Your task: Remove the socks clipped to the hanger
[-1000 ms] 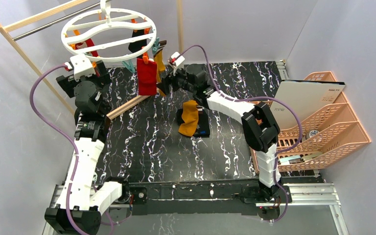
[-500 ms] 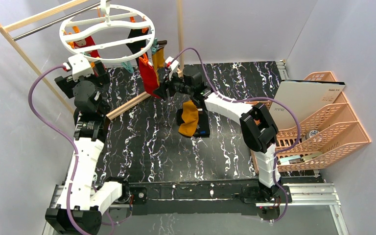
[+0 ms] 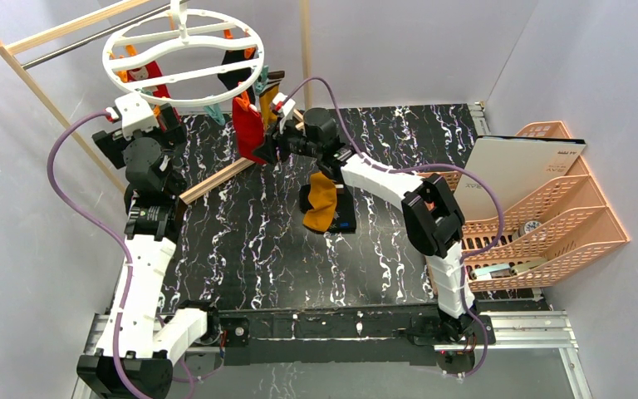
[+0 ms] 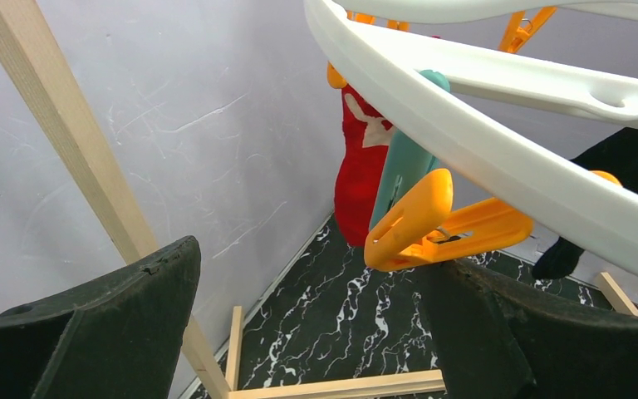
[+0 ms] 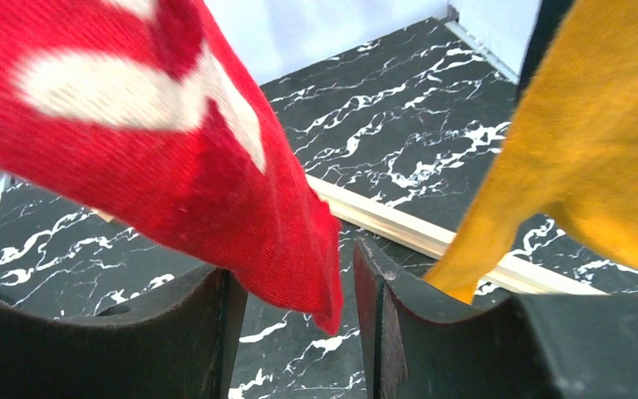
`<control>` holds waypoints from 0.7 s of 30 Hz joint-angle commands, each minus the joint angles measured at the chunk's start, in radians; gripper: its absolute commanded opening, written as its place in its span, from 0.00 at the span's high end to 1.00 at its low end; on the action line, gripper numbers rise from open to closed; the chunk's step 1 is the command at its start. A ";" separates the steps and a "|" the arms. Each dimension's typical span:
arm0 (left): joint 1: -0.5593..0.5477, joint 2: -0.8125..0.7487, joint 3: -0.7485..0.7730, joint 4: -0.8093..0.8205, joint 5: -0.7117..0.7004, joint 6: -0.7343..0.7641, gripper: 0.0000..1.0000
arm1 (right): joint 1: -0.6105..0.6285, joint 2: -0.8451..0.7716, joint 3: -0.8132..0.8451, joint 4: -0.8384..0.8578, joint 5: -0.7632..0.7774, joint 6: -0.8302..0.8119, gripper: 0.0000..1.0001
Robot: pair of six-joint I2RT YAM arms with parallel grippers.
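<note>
Black, white-veined marble table (image 3: pixel 257 241) carries a slim wooden rack (image 3: pixel 41 94) far left, the round white plastic hanger (image 4: pixel 482 150) hanging there. Peach mesh baskets (image 3: pixel 565 224) stand right. Ribbed red sock (image 5: pixel 174 141) dangles beside mustard sock (image 5: pixel 598 141), its tip between the parted, unclamped fingers of the right gripper (image 5: pixel 295 274). The left gripper (image 4: pixel 311 266) gapes wide under the ring near a glossy orange clip (image 4: pixel 432 224)

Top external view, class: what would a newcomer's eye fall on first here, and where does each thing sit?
The big white round hanger hangs at the back left, fringed with clips. Below its front edge hangs a red sock, its toe between the open fingers of the right gripper. A mustard sock lies in the middle of the black marbled table.
</note>
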State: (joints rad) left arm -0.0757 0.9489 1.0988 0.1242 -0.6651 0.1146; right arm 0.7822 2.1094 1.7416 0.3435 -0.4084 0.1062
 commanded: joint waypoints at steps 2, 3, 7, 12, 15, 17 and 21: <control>0.007 -0.027 0.043 -0.005 -0.002 -0.016 0.02 | 0.013 0.026 0.023 0.010 -0.021 0.008 0.44; 0.007 -0.028 0.045 -0.008 0.002 -0.020 0.02 | 0.016 0.028 0.016 0.014 -0.021 0.010 0.44; 0.007 -0.039 0.052 -0.032 0.019 -0.042 0.02 | 0.027 0.046 0.006 0.020 -0.022 0.016 0.55; 0.007 -0.067 0.077 -0.099 0.074 -0.102 0.02 | 0.043 0.065 0.020 0.005 -0.012 0.023 0.98; 0.007 -0.092 0.106 -0.186 0.216 -0.190 0.02 | 0.058 0.051 0.001 0.002 0.013 0.023 0.99; 0.007 -0.115 0.120 -0.232 0.325 -0.237 0.04 | 0.078 0.035 -0.022 -0.004 0.062 0.025 0.99; 0.007 -0.159 0.118 -0.282 0.493 -0.290 0.11 | 0.143 0.015 -0.060 -0.029 0.216 0.008 0.99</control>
State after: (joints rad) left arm -0.0738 0.8436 1.1858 -0.0795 -0.3870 -0.0830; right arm 0.8562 2.1605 1.7149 0.3386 -0.3405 0.1276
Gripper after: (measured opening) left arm 0.906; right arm 0.041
